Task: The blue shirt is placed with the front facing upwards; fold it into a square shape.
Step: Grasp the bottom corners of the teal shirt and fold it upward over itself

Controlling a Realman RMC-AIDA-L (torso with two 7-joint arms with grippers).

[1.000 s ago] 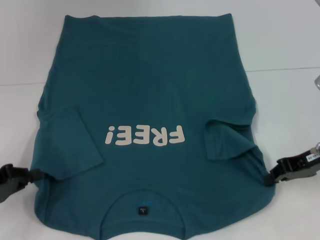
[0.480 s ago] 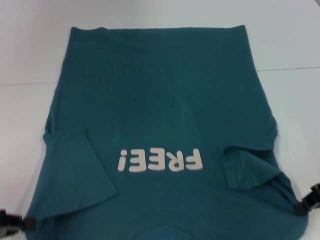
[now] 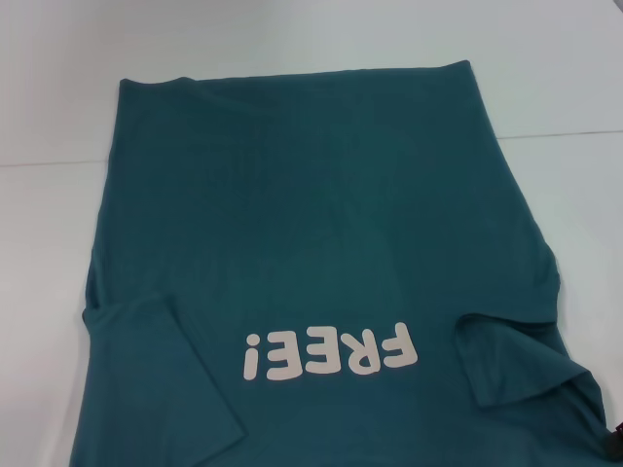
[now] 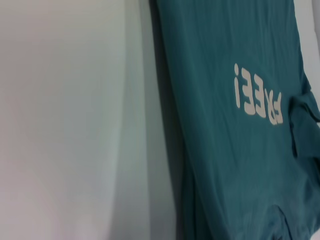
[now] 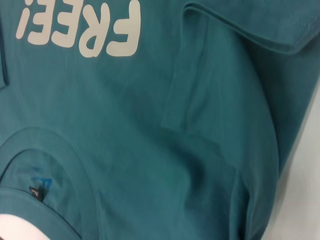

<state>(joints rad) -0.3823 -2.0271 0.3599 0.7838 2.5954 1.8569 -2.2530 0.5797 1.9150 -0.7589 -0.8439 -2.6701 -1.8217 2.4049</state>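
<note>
The blue shirt (image 3: 311, 224) lies front up on the white table (image 3: 292, 39), with its hem at the far side. Its cream "FREE!" print (image 3: 331, 355) reads upside down near the bottom of the head view. Both short sleeves are folded inward onto the body, the left sleeve (image 3: 146, 379) and the right sleeve (image 3: 516, 360). The collar is below the head view's edge. The right wrist view shows the collar (image 5: 45, 150) with its dark tag (image 5: 39, 190). Only a dark sliver of my right gripper (image 3: 613, 446) shows at the shirt's near right corner. My left gripper is out of view.
Bare white table (image 4: 60, 120) lies to the left of the shirt (image 4: 240, 150) and beyond its hem. A thin seam line (image 3: 565, 133) crosses the table on the right. Nothing else stands on the surface.
The shirt has slid toward me, its hem moving nearer. The collar has dropped below the head view, and both grippers at the shirt's near corners have left the frame, bar a sliver of the right one.
</note>
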